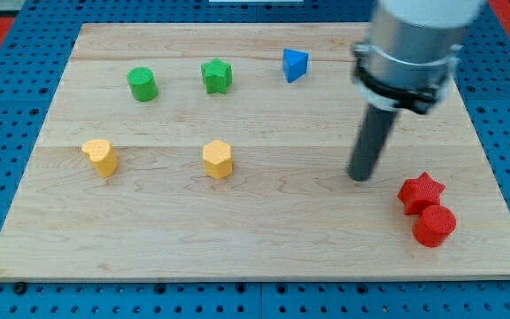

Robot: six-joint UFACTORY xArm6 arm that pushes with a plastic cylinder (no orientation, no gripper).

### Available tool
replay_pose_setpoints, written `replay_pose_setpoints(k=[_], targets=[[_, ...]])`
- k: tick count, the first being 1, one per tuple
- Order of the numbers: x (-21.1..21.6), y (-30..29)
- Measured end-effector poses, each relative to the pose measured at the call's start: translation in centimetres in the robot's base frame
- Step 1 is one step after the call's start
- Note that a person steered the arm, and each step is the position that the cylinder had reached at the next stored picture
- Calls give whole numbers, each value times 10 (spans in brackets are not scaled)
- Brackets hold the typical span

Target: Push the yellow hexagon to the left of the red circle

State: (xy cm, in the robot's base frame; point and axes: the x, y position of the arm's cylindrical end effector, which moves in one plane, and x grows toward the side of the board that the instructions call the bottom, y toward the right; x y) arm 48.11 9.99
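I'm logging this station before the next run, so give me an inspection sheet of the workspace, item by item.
Surface: pale wooden board, flat, on a blue pegboard.
Job's things: yellow hexagon mid-board; red circle at the view's lower right, far to its right.
Clutter: red star touching the red circle; yellow heart-like block; green cylinder; green star; blue triangle.
End effector: my tip left of the red star, touching no block.
Cables: nothing seen.
Surroundings: red areas at the view's top corners, beyond the pegboard.

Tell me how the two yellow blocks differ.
The yellow hexagon has flat, even sides; the other yellow block looks heart-like, with a notched top. The hexagon sits near the board's middle, the heart-like one toward the view's left, farther from my tip. Both share colour, similar size and one row.
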Motion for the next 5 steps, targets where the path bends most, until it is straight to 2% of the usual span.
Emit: replay_pose_setpoints(k=[2, 3, 4, 5], targets=[[-74, -165], [-73, -219], [-43, -230], [-20, -202]])
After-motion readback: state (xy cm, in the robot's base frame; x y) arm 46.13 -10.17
